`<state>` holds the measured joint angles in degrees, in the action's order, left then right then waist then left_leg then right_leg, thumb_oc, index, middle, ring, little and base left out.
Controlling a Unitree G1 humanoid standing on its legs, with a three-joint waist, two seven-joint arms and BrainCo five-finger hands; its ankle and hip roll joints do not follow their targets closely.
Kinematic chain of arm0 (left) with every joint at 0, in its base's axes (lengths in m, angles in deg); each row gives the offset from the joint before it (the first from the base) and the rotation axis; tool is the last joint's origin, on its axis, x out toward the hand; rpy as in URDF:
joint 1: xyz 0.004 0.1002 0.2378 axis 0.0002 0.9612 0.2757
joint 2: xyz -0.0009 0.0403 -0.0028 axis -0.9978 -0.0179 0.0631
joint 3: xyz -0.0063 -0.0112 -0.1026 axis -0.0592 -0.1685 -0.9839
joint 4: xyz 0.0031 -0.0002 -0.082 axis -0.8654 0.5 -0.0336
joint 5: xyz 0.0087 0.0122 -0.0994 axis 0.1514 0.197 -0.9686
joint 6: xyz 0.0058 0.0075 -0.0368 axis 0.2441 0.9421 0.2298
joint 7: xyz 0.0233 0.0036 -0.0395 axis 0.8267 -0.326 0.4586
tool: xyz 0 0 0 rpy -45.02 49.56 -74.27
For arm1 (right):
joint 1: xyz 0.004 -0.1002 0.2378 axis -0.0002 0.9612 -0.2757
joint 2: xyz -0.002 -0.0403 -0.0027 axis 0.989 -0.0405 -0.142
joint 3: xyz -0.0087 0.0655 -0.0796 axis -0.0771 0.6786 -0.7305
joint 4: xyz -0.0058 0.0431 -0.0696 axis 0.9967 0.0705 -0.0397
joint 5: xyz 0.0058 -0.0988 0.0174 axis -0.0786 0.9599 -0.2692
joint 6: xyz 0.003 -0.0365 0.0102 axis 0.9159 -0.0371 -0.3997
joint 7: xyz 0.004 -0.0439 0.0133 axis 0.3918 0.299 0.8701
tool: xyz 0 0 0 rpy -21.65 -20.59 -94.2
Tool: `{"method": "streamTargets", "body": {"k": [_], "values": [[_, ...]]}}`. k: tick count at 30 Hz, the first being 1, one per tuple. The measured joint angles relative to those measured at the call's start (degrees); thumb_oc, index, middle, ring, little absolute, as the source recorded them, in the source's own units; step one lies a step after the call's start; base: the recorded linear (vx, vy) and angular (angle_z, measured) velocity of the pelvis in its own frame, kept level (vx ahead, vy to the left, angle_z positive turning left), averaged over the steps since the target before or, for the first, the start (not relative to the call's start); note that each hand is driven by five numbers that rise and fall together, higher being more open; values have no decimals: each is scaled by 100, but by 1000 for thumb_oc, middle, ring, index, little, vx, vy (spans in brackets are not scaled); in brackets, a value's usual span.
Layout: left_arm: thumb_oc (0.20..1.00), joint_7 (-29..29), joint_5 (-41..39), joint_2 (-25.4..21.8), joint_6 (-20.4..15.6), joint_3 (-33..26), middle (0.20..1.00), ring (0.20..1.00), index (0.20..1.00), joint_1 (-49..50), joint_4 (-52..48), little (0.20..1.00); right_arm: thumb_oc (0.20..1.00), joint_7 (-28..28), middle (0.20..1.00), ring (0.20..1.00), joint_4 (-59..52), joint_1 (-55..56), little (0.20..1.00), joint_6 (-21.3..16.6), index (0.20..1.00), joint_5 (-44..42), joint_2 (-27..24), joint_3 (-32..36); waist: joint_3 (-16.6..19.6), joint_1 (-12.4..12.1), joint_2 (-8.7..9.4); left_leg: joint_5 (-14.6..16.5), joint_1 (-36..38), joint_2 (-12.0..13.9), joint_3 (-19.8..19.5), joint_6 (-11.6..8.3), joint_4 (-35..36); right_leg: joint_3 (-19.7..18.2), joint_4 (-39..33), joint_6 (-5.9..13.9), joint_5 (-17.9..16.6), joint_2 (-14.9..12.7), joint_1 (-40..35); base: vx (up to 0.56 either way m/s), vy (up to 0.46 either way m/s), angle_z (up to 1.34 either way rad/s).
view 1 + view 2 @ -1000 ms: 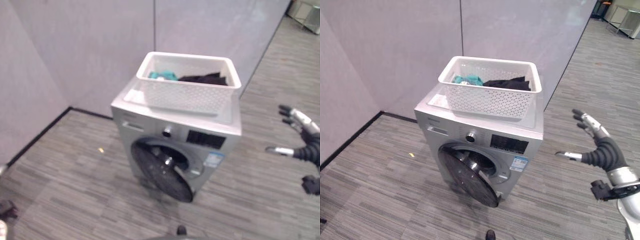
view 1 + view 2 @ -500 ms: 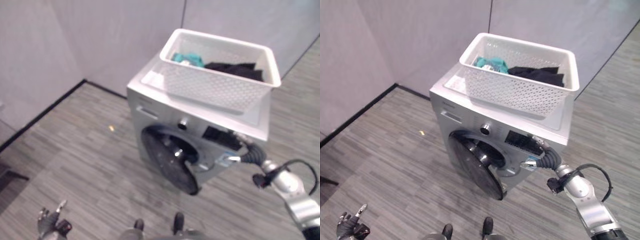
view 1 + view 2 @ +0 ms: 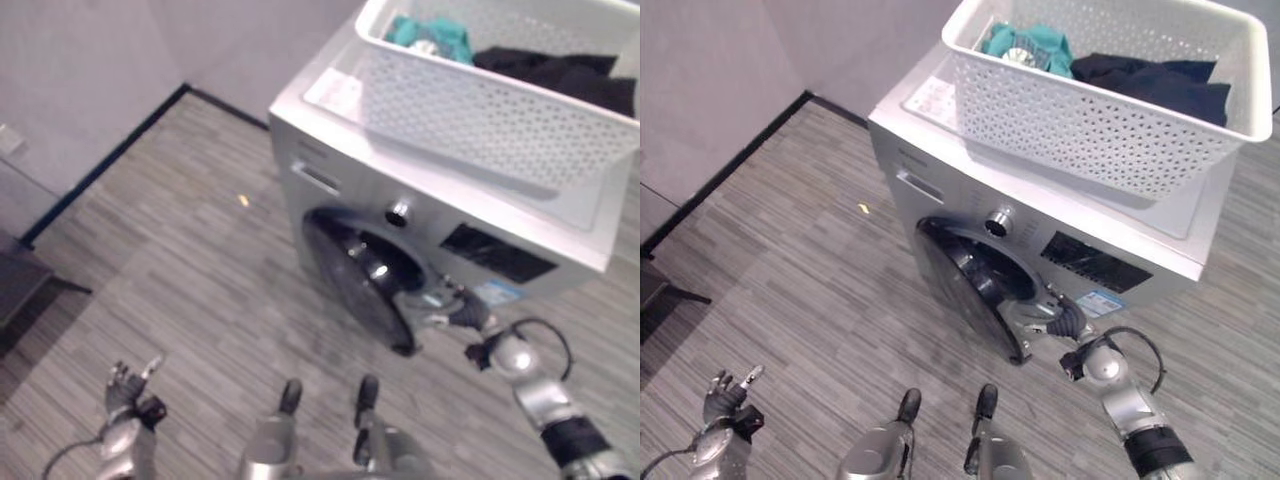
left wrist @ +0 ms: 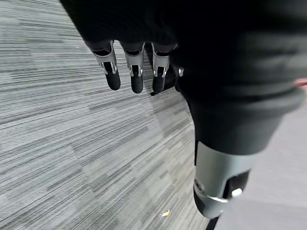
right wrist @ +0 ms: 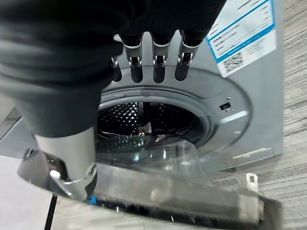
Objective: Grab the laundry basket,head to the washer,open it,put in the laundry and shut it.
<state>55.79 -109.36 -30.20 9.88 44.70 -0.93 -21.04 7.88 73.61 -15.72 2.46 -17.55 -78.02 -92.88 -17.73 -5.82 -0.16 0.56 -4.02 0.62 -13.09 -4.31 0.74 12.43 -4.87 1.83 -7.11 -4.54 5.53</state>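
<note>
Grey plank floor [image 3: 790,250], partition corner. Washer [image 3: 1160,250]: door [image 3: 970,300] ajar. Laundry basket [image 3: 1110,110] on top, laundry [image 3: 1155,85] inside. Right hand [image 3: 1055,318]: fingers relaxed, empty, at door edge; advise hooking rim, swinging wide. Left hand [image 3: 725,395]: relaxed, idle, low.

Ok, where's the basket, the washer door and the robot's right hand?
basket [image 3: 1100,120]: right eye view, on its holed front wall.
door [image 3: 962,290]: right eye view, on the dark open door.
right hand [image 3: 1055,318]: right eye view, on the hand by the door's edge.
</note>
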Motion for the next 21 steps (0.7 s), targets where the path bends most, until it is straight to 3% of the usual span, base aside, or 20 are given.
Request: {"method": "streamTargets", "body": {"k": [12, 21], "values": [[1000, 19, -503, 115, -124, 149, 1000, 1000, 1000, -213, -86, 1000, 1000, -461, 1000, 1000, 851, -1468, 1000, 15, 1000, 219, -67, -600, -448, -68, -346, -111, -482, -47, 68, -6, 4, -40, 1, -13, -138, -46, 503, -46, 11, -2], [1000, 29, -620, 173, -295, 436, 1000, 1000, 1000, -268, -465, 1000, 1000, -948, 1000, 1000, 1768, -2114, 1000, 7, 1000, 231, -193, -882, -476, -9, -399, -214, -907, -31, 131, -90, 10, -96, 0, -1, -229, -31, 964, -16, 4, -4]]}}
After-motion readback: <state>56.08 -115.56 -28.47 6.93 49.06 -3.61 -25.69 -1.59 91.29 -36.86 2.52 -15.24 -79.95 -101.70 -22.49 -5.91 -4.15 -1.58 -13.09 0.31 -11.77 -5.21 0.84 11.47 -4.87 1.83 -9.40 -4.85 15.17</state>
